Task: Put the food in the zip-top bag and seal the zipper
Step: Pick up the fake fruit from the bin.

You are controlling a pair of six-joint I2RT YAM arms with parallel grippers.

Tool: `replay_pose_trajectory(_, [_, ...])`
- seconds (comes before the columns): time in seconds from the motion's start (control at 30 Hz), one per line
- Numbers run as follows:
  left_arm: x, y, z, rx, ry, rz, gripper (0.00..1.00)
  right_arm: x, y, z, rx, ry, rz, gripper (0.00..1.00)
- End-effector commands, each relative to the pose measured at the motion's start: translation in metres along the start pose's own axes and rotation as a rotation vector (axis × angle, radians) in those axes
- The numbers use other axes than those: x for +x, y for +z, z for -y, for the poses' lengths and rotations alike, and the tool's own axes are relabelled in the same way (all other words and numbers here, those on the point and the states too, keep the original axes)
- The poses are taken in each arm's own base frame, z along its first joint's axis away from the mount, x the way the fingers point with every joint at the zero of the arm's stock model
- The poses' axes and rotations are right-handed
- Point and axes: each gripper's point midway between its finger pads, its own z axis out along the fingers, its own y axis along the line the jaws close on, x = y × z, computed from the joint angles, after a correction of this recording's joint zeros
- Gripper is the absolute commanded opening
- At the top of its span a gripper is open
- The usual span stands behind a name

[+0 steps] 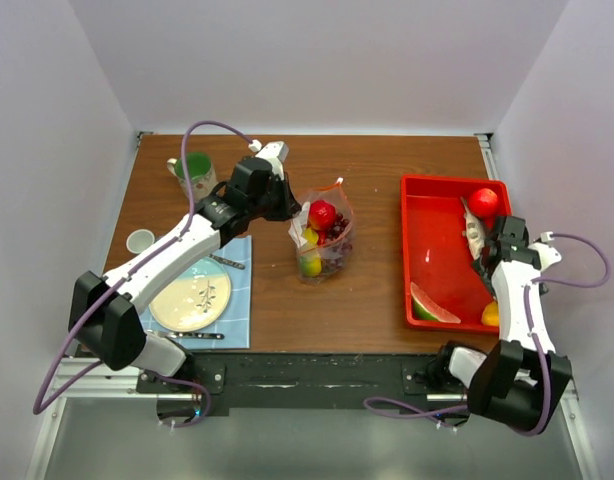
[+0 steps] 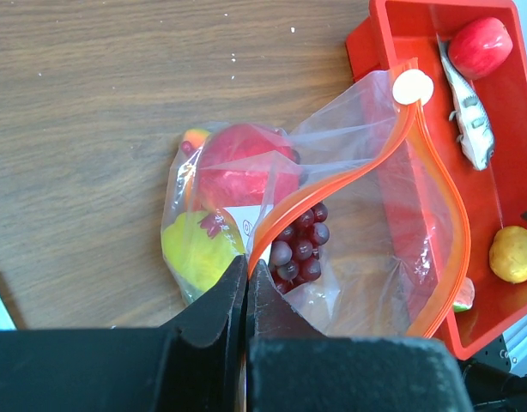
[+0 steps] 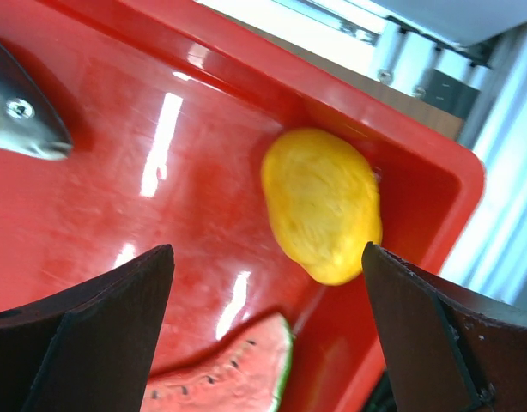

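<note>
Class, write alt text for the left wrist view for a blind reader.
The left gripper is shut on the mouth edge of a clear zip-top bag holding a red apple, purple grapes and a yellow-green fruit. Beside it, a red tray holds a silver fish, another apple and a lemon.

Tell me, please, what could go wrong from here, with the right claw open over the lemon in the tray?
1. The lemon lies in a corner of the red tray, beside the watermelon slice. The open right claw may strike the wall or push the lemon away.
2. The left claw pinches the bag at only one spot on its orange strip. A dropped fruit could hit the rim and pull it free.
</note>
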Motion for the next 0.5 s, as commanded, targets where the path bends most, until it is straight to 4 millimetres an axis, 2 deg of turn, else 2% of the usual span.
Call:
replay_pose_trajectory(0.0, [-0.013,-0.010,0.007,0.037,0.000,0.049,0.00,0.001,0.017,-0.018,-0.073,0.013,-0.031,0.96])
replay_pose_trajectory(0.2, [-0.014,-0.009,0.007,0.035,0.007,0.048,0.00,0.010,0.036,-0.012,-0.060,0.036,-0.076,0.97])
replay_pose_trajectory(0.47, [-0.011,-0.004,0.005,0.032,0.006,0.036,0.00,0.013,0.037,0.000,0.017,0.052,-0.114,0.98])
